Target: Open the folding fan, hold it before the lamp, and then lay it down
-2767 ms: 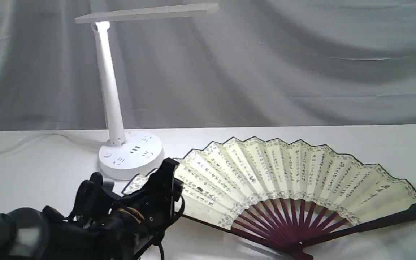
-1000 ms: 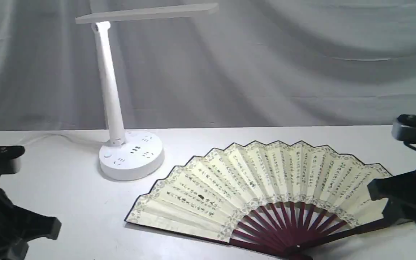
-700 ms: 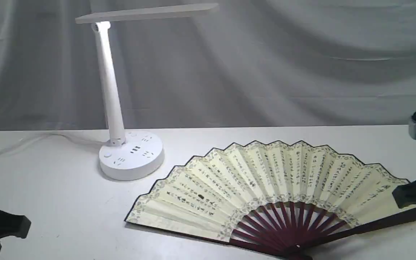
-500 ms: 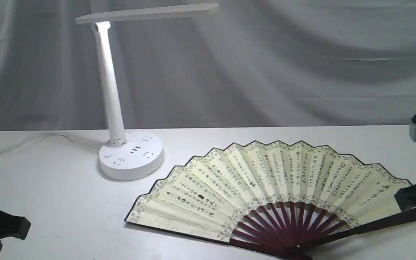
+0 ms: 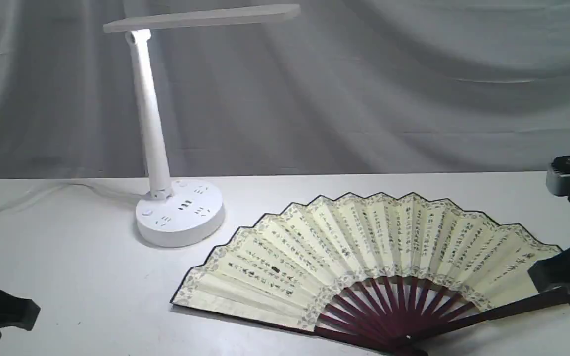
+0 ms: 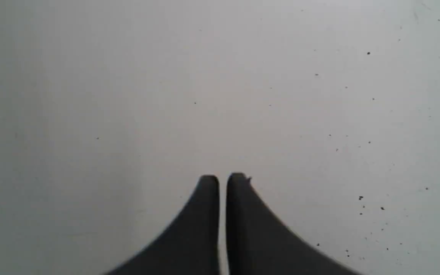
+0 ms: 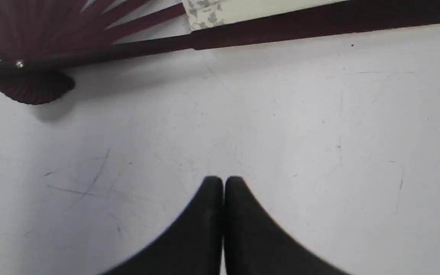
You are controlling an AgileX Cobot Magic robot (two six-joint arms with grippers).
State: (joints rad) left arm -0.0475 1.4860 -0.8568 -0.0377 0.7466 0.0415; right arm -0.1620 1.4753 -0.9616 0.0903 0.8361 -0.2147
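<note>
Folding fan lies fully spread, flat on the worktop, near the lamp but apart. I see my left end effector clenched empty over bare surface, and my right end effector clenched empty near the fan's guard, not touching.

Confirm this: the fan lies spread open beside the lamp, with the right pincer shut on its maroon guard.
Not quite. The folding fan lies spread open beside the lamp, but the right pincer is shut on nothing, clear of the guard; the right wrist view shows it.
</note>
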